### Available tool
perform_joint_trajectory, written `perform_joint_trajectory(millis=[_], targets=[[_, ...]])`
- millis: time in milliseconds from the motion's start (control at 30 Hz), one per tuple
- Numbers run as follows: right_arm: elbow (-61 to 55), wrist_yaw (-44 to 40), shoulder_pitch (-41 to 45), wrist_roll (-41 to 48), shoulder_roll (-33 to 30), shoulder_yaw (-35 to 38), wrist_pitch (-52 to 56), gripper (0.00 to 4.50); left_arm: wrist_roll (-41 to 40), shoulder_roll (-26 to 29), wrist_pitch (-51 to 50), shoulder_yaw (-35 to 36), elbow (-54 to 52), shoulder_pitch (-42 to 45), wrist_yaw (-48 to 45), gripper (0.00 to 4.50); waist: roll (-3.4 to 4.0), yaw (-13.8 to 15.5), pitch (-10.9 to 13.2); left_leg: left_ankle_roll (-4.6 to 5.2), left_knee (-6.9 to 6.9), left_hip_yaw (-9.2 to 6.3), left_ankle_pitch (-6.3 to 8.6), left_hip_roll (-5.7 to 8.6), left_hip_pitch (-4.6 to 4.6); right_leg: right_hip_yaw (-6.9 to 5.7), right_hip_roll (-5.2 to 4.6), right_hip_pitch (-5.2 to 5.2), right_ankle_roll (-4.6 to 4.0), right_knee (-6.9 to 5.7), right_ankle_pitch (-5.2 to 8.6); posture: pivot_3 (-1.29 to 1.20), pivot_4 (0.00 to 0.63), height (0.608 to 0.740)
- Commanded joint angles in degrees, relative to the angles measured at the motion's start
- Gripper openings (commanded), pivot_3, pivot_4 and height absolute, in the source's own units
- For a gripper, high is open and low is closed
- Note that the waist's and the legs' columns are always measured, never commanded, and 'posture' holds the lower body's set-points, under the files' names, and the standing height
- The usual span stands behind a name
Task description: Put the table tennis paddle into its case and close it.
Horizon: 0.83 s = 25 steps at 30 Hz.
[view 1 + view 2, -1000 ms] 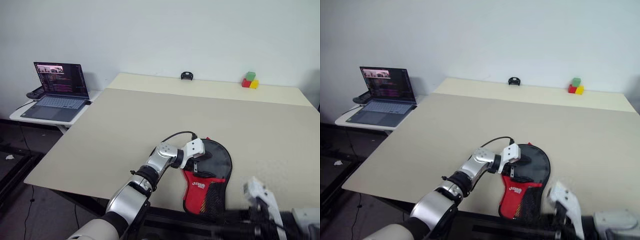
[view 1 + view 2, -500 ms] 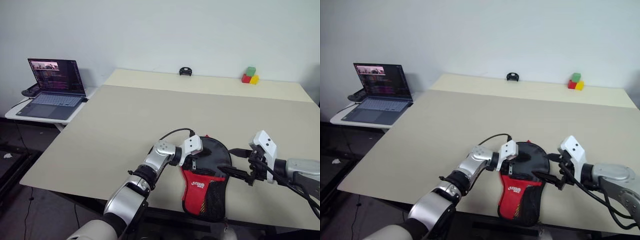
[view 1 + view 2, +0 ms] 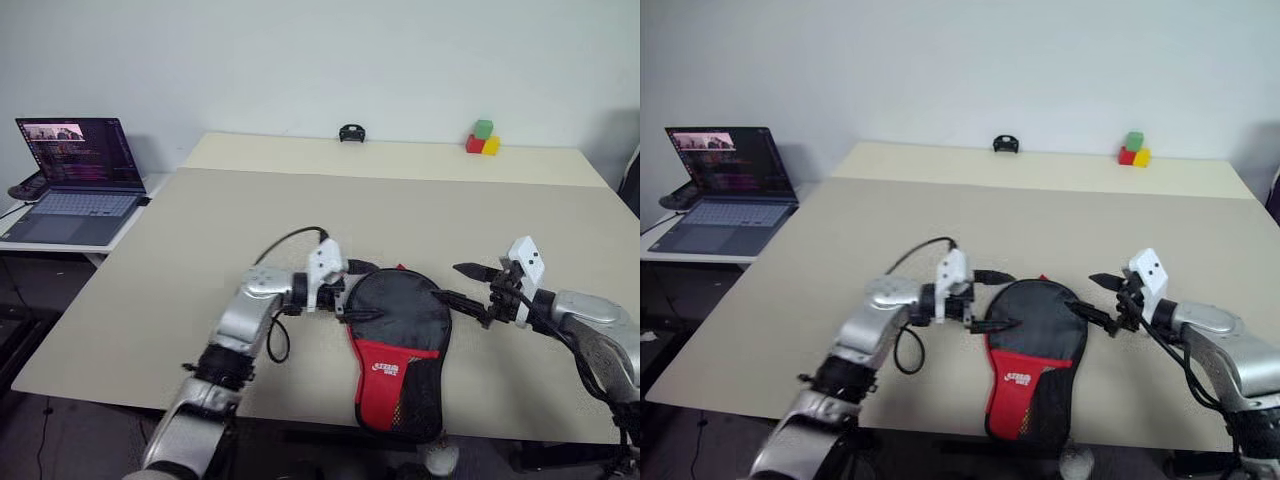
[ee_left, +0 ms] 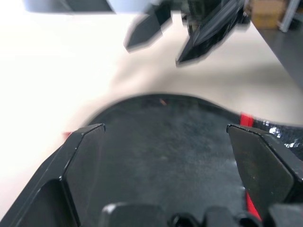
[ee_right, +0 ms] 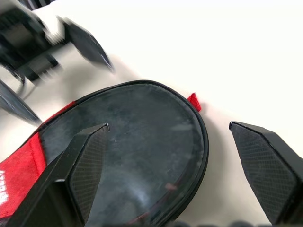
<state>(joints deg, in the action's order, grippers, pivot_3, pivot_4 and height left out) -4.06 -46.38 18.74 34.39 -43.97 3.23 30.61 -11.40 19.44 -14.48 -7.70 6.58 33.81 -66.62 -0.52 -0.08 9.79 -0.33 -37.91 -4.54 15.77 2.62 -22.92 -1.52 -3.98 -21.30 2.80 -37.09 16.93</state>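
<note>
Head views: The case point(image 3: 398, 345) lies flat on the beige tabletop point(image 3: 250, 215) near its front edge, round black end toward the far side, red panel with white logo and mesh toward the near edge. The table tennis paddle cannot be made out separately from the case. The left pincer point(image 3: 356, 291) is at the round end's left side, fingers spread and released, grasping nothing. The right pincer point(image 3: 464, 284) is at the round end's right side, fingers likewise spread, grasping nothing. Whether either pincer touches the case cannot be told. At the far edge of the tabletop sit a small black object point(image 3: 351, 132) and a cluster of red, green and yellow blocks point(image 3: 482, 140). An open laptop point(image 3: 66, 178) rests on a side table to the left.

Left wrist view: The left pincer's two black fingers point(image 4: 78, 165) stand wide apart, with the case's black round face between them. The right pincer's fingers appear blurred beyond the case.

Right wrist view: The right pincer's fingers point(image 5: 87, 161) are spread wide over the case's round black end; a small red tab point(image 5: 193, 101) protrudes at its rim. The left pincer appears blurred beyond the case.
</note>
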Motion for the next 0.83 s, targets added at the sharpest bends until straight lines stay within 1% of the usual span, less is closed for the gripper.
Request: perform_joint_trajectory(millis=[33,133,167,267,367,467,567,600,733,833], targets=[[4.6,-3.7,2.7,-2.1,0.6,0.9,-3.8,4.46,-4.1,4.0,-6.9,3.9,-10.0,-4.2,2.6,4.50,0.05,0.0,0.0,0.00,0.00,0.02,0.00,0.00,0.01,0.03,0.01,0.00,0.00,-0.01,0.00,0.00,0.150,0.740],[10.7,-5.7,5.4,-4.7,1.0,0.8,-6.5,4.46,-5.6,7.9,-10.0,7.7,-13.5,-7.8,5.6,4.50,0.11,0.0,0.1,0.00,0.00,0.07,0.00,0.00,0.04,0.09,0.01,-0.03,-0.01,-0.05,0.00,0.00,0.150,0.740],[13.1,-6.2,6.3,-5.9,0.9,0.9,-7.8,4.46,-5.6,8.5,-10.5,8.2,-13.9,-8.3,7.0,4.50,0.13,0.0,0.1,0.00,-0.01,0.07,0.00,0.00,0.04,0.09,0.02,-0.04,-0.01,-0.06,0.00,0.00,0.150,0.740],[19.0,-6.9,8.5,-9.0,1.1,1.0,-10.7,4.46,-5.7,9.7,-11.2,9.8,-14.9,-10.0,10.3,4.50,0.15,0.2,0.1,0.01,-0.02,0.15,0.00,0.00,0.07,0.17,0.02,-0.05,-0.01,-0.11,-0.01,0.00,0.150,0.740],[25.0,-9.2,10.6,-10.4,0.3,2.0,-12.9,4.46,-5.6,9.4,-11.6,9.8,-16.7,-11.1,13.2,4.50,0.15,0.2,0.1,0.00,-0.02,0.22,0.01,0.00,0.06,0.23,0.01,-0.06,-0.01,-0.09,-0.01,0.00,0.150,0.740],[26.9,-9.4,11.4,-11.1,-0.4,3.1,-13.2,4.46,-5.8,10.3,-10.6,10.7,-17.6,-12.7,14.3,4.50,0.15,0.1,0.1,-0.01,0.00,0.30,0.01,0.00,0.05,0.30,0.01,-0.10,-0.01,-0.08,-0.01,0.00,0.150,0.740],[26.3,-8.6,11.7,-12.1,-1.6,4.1,-13.4,4.46,-5.1,10.9,-8.8,10.2,-15.4,-12.1,14.1,4.50,0.18,0.1,0.1,-0.01,0.00,0.33,0.01,-0.01,0.05,0.33,0.01,-0.14,-0.02,-0.11,-0.01,0.00,0.150,0.740],[27.6,-9.2,12.3,-12.7,-2.1,4.3,-14.0,4.46,-4.4,10.4,-8.6,9.3,-14.5,-11.1,14.7,4.50,0.18,0.1,0.1,-0.01,-0.01,0.34,0.01,-0.01,0.06,0.34,0.01,-0.14,-0.02,-0.12,-0.02,0.00,0.150,0.740],[24.0,-9.5,10.2,-12.1,-2.9,5.2,-11.2,4.46,-3.9,9.4,-6.9,7.9,-11.7,-10.2,15.3,4.50,0.18,0.1,0.1,-0.02,-0.04,0.40,0.01,-0.01,0.11,0.40,0.01,-0.11,-0.03,-0.18,-0.03,0.00,0.150,0.740],[24.2,-9.9,10.2,-12.6,-3.2,5.3,-10.4,4.46,-3.5,7.8,-5.8,6.8,-9.6,-8.7,16.6,4.50,0.19,0.1,0.1,-0.01,-0.03,0.42,0.01,-0.01,0.11,0.42,0.01,-0.12,-0.03,-0.18,-0.03,0.00,0.150,0.740]])
